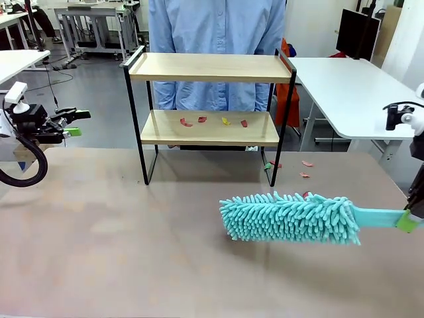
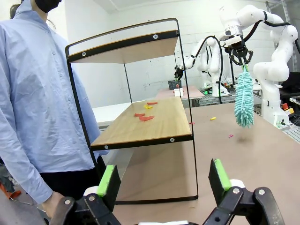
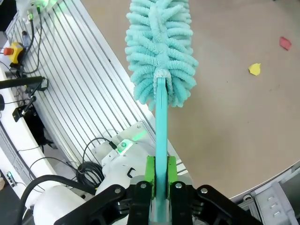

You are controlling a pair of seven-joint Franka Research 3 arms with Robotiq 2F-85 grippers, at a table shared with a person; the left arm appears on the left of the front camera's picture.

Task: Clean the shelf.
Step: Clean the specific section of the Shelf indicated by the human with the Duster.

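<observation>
The shelf (image 1: 211, 67) stands at the far middle of the table, two wood boards in a black frame. Several red and yellow scraps (image 1: 202, 120) lie on its lower board (image 2: 154, 123). My right gripper (image 1: 409, 220) is shut on the handle of a teal fluffy duster (image 1: 291, 217), which hangs level above the table, in front and to the right of the shelf. In the right wrist view the green pads (image 3: 150, 176) clamp the duster handle (image 3: 161, 122). My left gripper (image 1: 71, 123) stands open at the far left, its green pads (image 2: 107, 180) wide apart with nothing between them.
A person in a light blue shirt (image 1: 216, 26) stands behind the shelf. A few red scraps (image 1: 305, 169) lie on the brown table (image 1: 119, 238) right of the shelf. A white table (image 1: 351, 86) stands at the back right.
</observation>
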